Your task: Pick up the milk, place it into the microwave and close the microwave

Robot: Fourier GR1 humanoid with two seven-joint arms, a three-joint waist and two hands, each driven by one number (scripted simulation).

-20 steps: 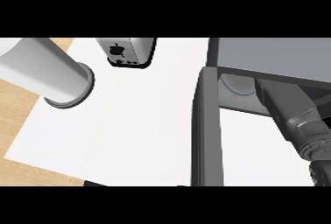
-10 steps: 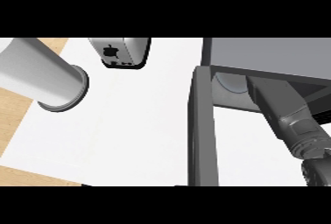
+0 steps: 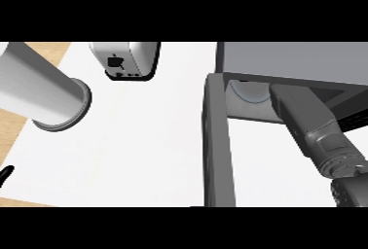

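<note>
The microwave (image 3: 295, 61) stands at the right, its door (image 3: 218, 146) swung open toward me and seen edge-on as a dark bar. Inside, part of the pale round turntable (image 3: 247, 92) shows. My right forearm (image 3: 316, 136) runs from the lower right up into the cavity, and the microwave's top hides its hand. No milk shows anywhere. A big grey cylinder stands at the upper left. Only a black sliver of my left hand (image 3: 6, 175) peeks in at the left edge.
A small silver appliance with a black mark on its face (image 3: 126, 61) stands at the back of the white counter (image 3: 144, 155). Wooden surface (image 3: 18, 126) borders the counter on the left. The open door splits the counter from the microwave's front.
Everything in view has slid slightly left: appliance, door and grey cylinder alike. The right forearm still reaches into the microwave at a similar angle.
</note>
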